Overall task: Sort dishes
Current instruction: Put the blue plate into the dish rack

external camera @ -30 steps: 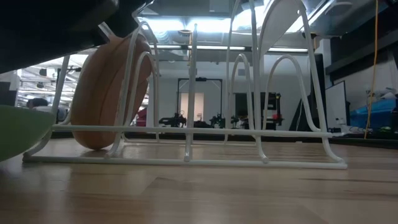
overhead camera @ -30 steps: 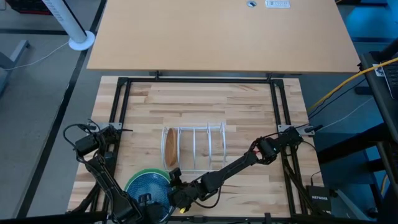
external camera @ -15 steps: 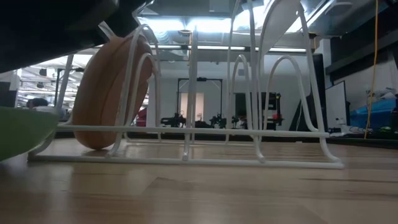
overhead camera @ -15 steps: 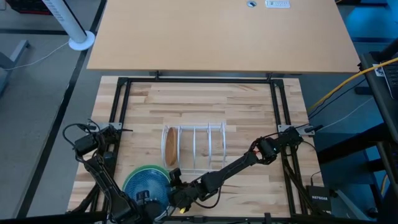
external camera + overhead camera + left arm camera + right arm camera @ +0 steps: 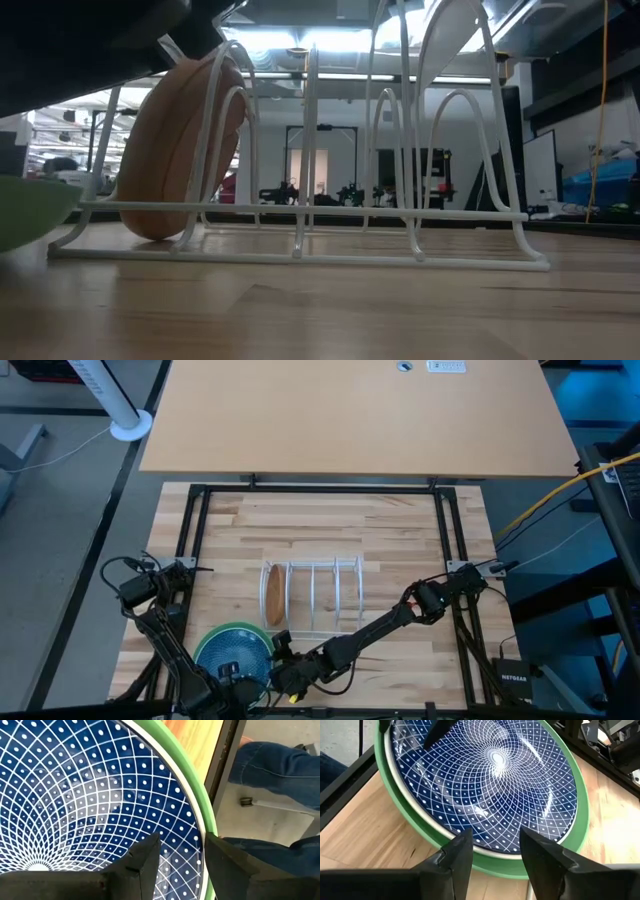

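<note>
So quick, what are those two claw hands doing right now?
Left gripper: open, fingers astride the rim of the round dark blue patterned plate.
Right gripper: open, at the same plate's rim.

L pincer low at table's near edge, fingers apart. R pincer alongside, fingers apart too.
</note>
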`<state>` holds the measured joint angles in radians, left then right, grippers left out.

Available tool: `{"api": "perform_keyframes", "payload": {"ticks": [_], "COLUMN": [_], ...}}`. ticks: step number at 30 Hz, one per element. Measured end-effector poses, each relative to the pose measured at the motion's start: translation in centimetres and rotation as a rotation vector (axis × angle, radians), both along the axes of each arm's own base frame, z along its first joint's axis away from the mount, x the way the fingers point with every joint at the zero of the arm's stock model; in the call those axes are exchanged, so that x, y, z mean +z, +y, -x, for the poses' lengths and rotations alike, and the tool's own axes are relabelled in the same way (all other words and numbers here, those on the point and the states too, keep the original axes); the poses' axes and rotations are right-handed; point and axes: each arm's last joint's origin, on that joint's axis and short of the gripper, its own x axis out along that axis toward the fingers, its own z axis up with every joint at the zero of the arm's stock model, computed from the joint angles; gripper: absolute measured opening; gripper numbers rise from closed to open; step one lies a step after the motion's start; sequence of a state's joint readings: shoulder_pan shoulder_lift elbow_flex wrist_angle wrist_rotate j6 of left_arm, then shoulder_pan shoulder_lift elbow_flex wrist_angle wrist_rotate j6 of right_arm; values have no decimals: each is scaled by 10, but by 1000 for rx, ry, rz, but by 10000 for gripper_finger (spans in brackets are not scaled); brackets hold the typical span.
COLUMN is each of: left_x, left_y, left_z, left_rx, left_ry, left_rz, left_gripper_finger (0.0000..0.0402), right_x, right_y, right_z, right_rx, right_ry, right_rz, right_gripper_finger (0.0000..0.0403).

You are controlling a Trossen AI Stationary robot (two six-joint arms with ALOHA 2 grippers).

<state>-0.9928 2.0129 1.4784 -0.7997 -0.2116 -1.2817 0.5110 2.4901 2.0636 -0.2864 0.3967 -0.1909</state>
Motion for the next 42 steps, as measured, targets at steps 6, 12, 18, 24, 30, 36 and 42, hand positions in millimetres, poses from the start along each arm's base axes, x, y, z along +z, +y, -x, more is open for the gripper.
{"api": "perform_keyframes", "payload": {"ticks": [6, 12, 18, 24, 30, 36, 42], "left_x": [0, 3, 4, 9, 17, 15, 12], "left_y": [0, 1, 1, -2, -6, 1, 4], "left_z": [0, 1, 2, 0, -2, 2, 3], "left_rx": [4, 42, 48, 42, 40, 64, 56], "left_ry": [2, 10, 27, 21, 2, 46, 37], "left_rz": [-1, 22, 36, 47, 76, 6, -55], "left_gripper_finger": [143, 143, 143, 143, 143, 143, 143], "right_x": [0, 0, 0, 0, 0, 0, 0], "right_y": [0, 0, 0, 0, 0, 0, 0], "right_z": [0, 0, 0, 0, 0, 0, 0], "right_rx": [-1, -2, -2, -2, -2, -2, -2], "right_ry": [0, -1, -1, -1, -1, -1, -1], "right_rz": [1, 1, 2, 2, 2, 2, 2], "right_gripper_finger": [165, 165, 165, 165, 165, 165, 165]}}
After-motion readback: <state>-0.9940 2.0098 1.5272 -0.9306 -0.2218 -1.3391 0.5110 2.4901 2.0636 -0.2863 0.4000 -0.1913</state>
